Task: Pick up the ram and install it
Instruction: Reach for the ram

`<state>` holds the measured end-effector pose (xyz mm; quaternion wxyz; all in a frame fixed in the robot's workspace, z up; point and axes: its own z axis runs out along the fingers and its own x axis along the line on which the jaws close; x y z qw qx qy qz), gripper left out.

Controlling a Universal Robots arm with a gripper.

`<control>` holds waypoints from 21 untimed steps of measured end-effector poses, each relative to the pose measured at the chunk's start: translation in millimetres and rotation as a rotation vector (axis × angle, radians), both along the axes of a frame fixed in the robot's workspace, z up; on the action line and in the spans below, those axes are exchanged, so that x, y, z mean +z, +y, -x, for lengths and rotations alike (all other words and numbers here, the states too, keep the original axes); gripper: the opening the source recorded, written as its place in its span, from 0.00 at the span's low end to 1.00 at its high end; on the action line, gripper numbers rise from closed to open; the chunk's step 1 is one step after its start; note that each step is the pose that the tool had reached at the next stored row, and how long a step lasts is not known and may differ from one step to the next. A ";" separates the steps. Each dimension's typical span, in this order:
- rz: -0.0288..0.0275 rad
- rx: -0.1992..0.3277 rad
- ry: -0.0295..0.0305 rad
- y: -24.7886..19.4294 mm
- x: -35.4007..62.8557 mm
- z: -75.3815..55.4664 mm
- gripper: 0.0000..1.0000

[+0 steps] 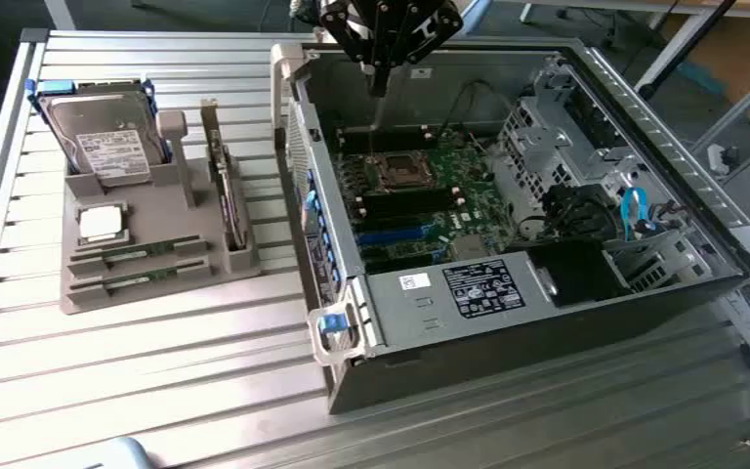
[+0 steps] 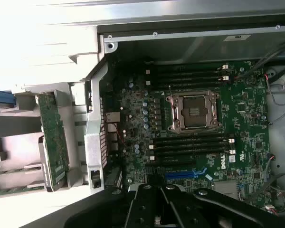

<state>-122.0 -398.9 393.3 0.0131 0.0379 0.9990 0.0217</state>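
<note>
Grey tray (image 1: 164, 210) with rams (image 1: 134, 256) and card (image 1: 228, 195) lies beyond the case wall (image 1: 300, 147) from the gripper (image 1: 378, 88), fingers pressed together.

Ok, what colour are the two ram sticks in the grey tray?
Both ram sticks are green; the exterior view shows them best.

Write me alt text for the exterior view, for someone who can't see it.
A shut robot gripper hangs over the open computer case, above its motherboard. On the exterior view's left, a grey tray holds two ram sticks, a hard drive and an expansion card.
</note>
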 end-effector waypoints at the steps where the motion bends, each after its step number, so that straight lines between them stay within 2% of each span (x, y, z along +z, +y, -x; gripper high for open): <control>1: 0.0000 0.000 0.0000 0.0 0.0 0.0 0.10; 12: 0.0000 0.000 0.0000 0.0 0.0 2.6 0.10; 21: 0.0000 0.000 0.0000 0.0 0.0 11.1 0.10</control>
